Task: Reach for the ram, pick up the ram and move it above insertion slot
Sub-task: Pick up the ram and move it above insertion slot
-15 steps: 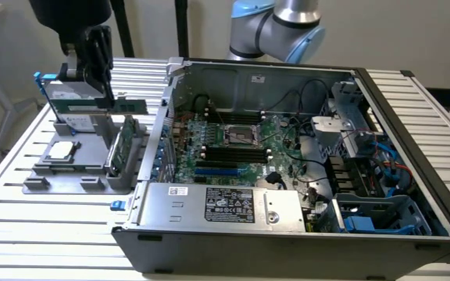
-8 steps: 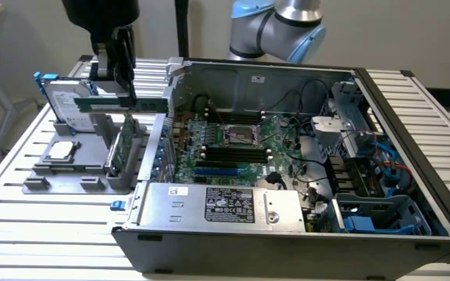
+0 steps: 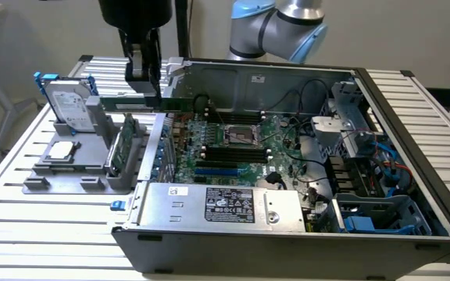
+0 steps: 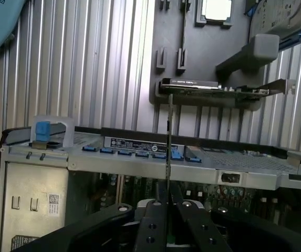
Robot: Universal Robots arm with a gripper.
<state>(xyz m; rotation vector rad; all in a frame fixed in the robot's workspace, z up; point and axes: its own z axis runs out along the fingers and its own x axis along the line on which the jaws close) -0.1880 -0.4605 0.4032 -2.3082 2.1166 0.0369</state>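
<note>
The ram (image 3: pixel 131 104), a thin green stick, hangs level in the air over the left wall of the open computer case (image 3: pixel 412 117). My gripper (image 3: pixel 145 89) comes down from above and is shut on its top edge. In the wrist view the ram (image 4: pixel 168 147) shows edge-on as a thin line running out from between the black fingers (image 4: pixel 153 223) of my gripper (image 4: pixel 167 207). The black memory slots (image 3: pixel 233 153) lie on the motherboard, inside the case and toward the exterior view's right of the ram.
A grey holder (image 3: pixel 53 181) beside the case carries a silver hard drive (image 3: pixel 68 108), a processor chip (image 3: pixel 61 150) and an upright green card (image 3: pixel 119 146). The power supply (image 3: pixel 225 205) fills the case's front. Cables and a drive cage (image 3: pixel 365 170) crowd the exterior view's right.
</note>
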